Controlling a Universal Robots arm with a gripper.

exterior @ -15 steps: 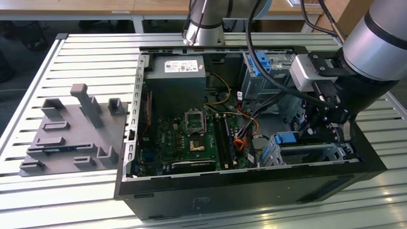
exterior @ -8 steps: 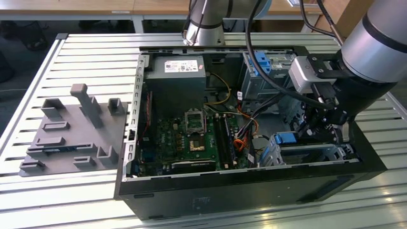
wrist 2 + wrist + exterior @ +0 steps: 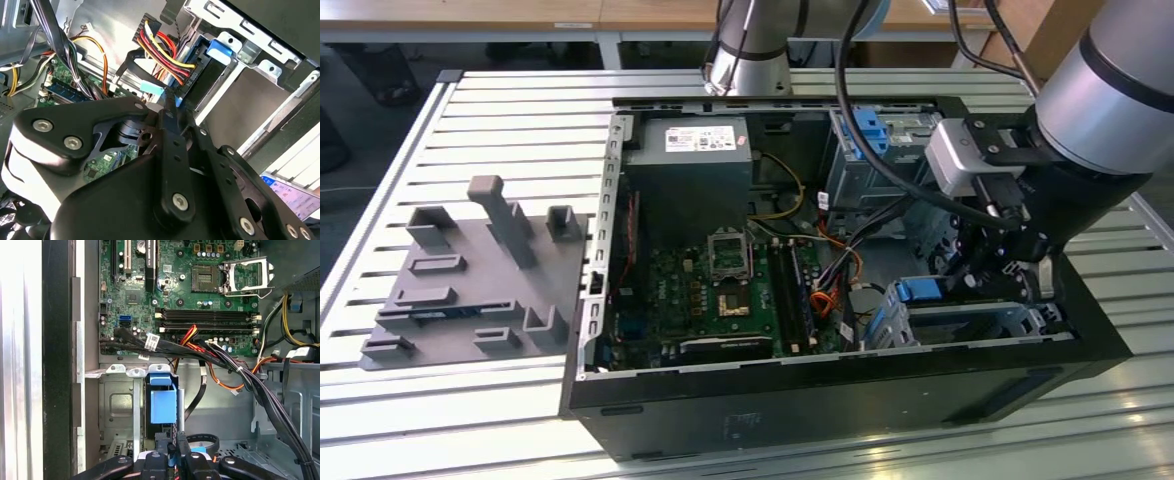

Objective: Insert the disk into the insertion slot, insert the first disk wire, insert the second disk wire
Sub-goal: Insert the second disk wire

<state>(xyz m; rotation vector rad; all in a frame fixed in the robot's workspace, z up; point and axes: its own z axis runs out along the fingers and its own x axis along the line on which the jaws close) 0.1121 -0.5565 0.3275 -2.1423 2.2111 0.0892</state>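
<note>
Exterior view: the open computer case (image 3: pixel 841 385) lies on its side on a slatted metal table (image 3: pixel 507 130), with the green motherboard (image 3: pixel 720 285) exposed in its middle. The insertion slot (image 3: pixel 967 325), a silver-grey perforated cage, sits in the case's near corner on the exterior view's right. The disk (image 3: pixel 923 291) is already seated in it on edge, so that only the bright blue of its carrier shows above the cage; its long axis runs down into the cage, away from the open side of the case. The arm reaches in from the exterior view's right, and the gripper (image 3: pixel 1007 262) hangs just above the far side of the cage, close to the disk's blue edge.

In the first wrist view the blue carrier tab (image 3: pixel 163 399) stands upright in the cage, directly ahead of the gripper (image 3: pixel 175 445), whose two black fingertips (image 3: pixel 181 440) lie nearly together with something thin and pale blue between them. In the second wrist view the fingers (image 3: pixel 170 107) pinch a small light-blue connector (image 3: pixel 151 88) at the disk's edge, beside a black connector (image 3: pixel 187 75) carrying red, yellow and black wires (image 3: pixel 160 47). The gripper is closed on that light-blue connector. A grey fixture plate (image 3: pixel 474 275) rests on the table to the exterior view's left, well apart from the case.
</note>
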